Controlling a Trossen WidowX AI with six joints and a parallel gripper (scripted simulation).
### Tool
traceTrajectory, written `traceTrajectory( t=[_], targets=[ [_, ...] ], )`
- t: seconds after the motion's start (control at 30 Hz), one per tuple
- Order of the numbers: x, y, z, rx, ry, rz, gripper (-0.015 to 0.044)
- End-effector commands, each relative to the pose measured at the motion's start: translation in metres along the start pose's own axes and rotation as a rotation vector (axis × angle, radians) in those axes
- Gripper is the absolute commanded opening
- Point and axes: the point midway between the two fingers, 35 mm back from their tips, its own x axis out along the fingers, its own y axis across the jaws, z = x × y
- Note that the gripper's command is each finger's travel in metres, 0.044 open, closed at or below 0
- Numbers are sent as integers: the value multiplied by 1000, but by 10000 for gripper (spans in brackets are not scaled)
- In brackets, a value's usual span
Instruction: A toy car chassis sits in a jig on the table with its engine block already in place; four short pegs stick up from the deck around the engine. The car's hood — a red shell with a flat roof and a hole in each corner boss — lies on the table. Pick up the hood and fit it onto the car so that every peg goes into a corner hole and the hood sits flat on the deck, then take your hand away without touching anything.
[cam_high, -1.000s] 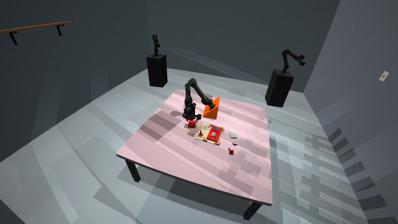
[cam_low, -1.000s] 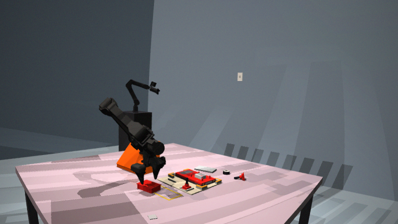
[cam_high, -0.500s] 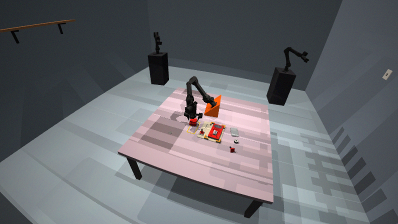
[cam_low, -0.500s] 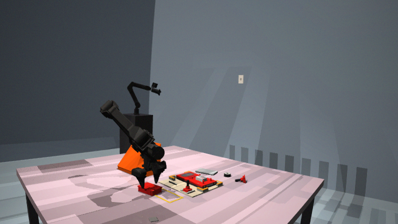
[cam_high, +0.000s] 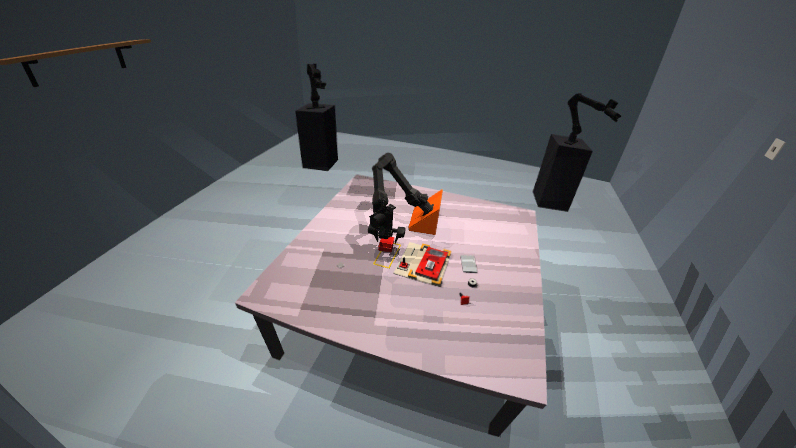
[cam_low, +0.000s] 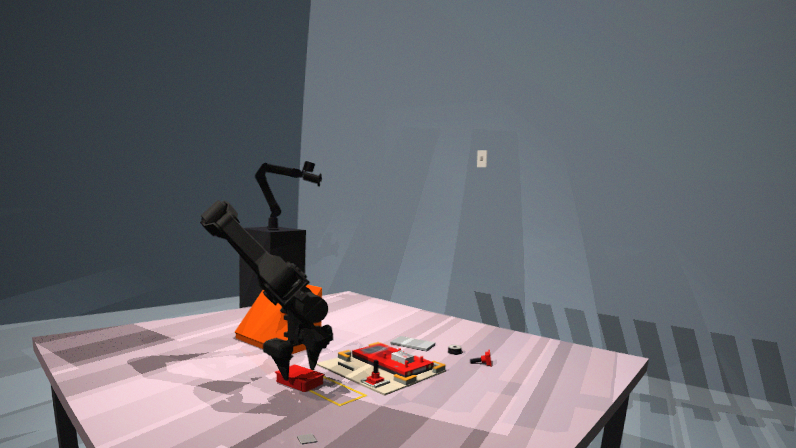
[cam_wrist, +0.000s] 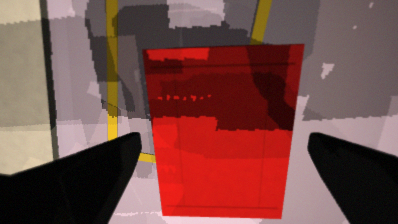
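The red hood (cam_high: 386, 244) (cam_low: 300, 379) (cam_wrist: 225, 170) lies on the table roof up, partly over a corner of a yellow outline (cam_low: 352, 400) (cam_wrist: 112, 95). My gripper (cam_high: 387, 239) (cam_low: 299, 373) (cam_wrist: 222, 140) is open and low over the hood, pointing down. In the wrist view one finger stands on each side of it, with a gap on both sides. The red chassis (cam_high: 423, 271) (cam_low: 389, 362) sits in the cream jig (cam_low: 389, 385) with yellow corner blocks. The grey engine block (cam_high: 430, 264) (cam_low: 402, 356) is on its deck. Small pegs show beside the engine; not all can be made out.
A red piece with a black post (cam_high: 403, 264) (cam_low: 374, 378) stands on the jig's near side. An orange wedge (cam_high: 426, 225) (cam_low: 259, 322) stands behind. Beyond the jig lie a grey plate (cam_high: 469, 263) (cam_low: 412, 343), a black wheel (cam_high: 472, 282) (cam_low: 455, 350) and a red part (cam_high: 464, 299) (cam_low: 487, 357).
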Motion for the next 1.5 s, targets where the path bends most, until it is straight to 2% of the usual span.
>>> traceTrajectory(
  t=[0.0, 0.6, 0.73, 1.03, 1.37, 1.47],
  targets=[
    [3, 1, 0, -5, 1, 5, 440],
    [12, 1, -1, -5, 1, 4, 440],
    [9, 0, 0, 0, 0, -1, 335],
    [9, 0, 0, 0, 0, -1, 275],
    [-8, 0, 0, -2, 1, 1, 12],
    [-16, 0, 0, -2, 1, 1, 0]
  ],
)
